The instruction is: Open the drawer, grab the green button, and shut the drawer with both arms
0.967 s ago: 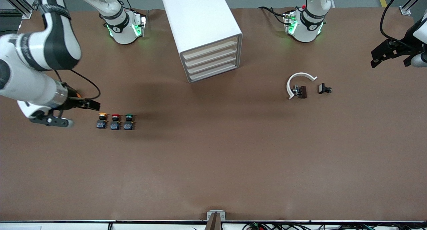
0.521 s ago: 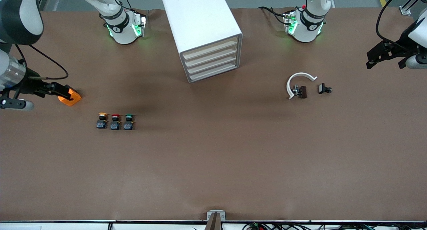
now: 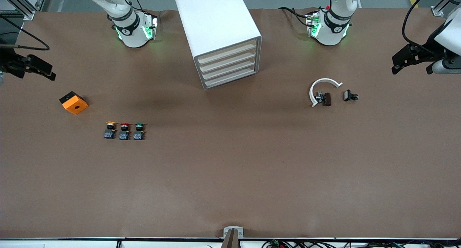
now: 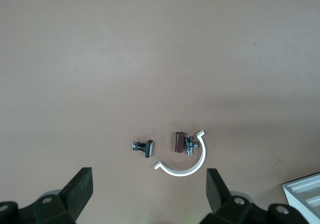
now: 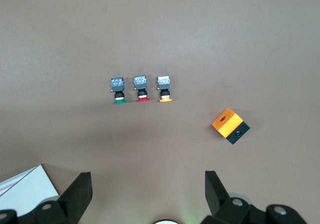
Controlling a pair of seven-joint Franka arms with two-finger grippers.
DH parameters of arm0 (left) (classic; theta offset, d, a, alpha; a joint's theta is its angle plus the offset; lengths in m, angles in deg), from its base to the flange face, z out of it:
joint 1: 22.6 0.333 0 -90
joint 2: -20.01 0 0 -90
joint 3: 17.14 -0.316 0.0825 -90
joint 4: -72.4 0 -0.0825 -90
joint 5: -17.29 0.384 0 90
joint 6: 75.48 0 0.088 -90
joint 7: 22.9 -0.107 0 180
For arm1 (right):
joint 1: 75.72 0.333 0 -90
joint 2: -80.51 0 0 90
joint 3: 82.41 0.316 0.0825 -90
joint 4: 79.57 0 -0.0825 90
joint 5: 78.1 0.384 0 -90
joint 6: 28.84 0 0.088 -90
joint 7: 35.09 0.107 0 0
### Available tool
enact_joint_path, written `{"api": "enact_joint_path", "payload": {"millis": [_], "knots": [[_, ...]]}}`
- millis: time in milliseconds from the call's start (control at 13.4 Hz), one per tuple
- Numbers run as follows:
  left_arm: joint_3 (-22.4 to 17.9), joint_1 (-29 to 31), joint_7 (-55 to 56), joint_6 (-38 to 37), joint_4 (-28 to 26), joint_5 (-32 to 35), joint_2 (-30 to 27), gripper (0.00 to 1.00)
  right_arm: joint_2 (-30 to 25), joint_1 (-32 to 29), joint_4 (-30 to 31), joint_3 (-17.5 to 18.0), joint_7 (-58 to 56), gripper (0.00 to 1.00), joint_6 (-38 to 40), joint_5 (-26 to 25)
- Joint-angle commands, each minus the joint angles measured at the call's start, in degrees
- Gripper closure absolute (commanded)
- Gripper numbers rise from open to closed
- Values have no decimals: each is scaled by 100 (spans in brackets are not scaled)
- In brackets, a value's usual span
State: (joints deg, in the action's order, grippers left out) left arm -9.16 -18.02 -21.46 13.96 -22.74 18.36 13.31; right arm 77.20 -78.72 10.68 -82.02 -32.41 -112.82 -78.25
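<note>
Right end effector [image 3: 39, 70] and left end effector [image 3: 410, 59] both hover wide open, holding nothing, each over its own end of the worktop [image 3: 230, 183].

All drawers of the white cabinet [image 3: 219, 35] look closed, and the green button [image 3: 139, 131] stands on the worktop beside a red button [image 3: 124, 131] — near the right arm's end. This fits a finished task, or one with everything left.
</note>
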Motion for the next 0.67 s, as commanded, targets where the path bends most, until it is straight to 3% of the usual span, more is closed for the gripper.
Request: {"api": "enact_joint_path", "payload": {"millis": [0,298,595], "knots": [[20,51,-110,29,-102,-72,-130,0,58,-139,-43,49,-92,0,4,-3],[20,16,-66,29,73,-63,28,0,-652,-236,791,67,-92,0,-655,111],[20,7,-13,29,232,-54,178,0,-601,-210,495,84,-57,0,-297,41]]}}
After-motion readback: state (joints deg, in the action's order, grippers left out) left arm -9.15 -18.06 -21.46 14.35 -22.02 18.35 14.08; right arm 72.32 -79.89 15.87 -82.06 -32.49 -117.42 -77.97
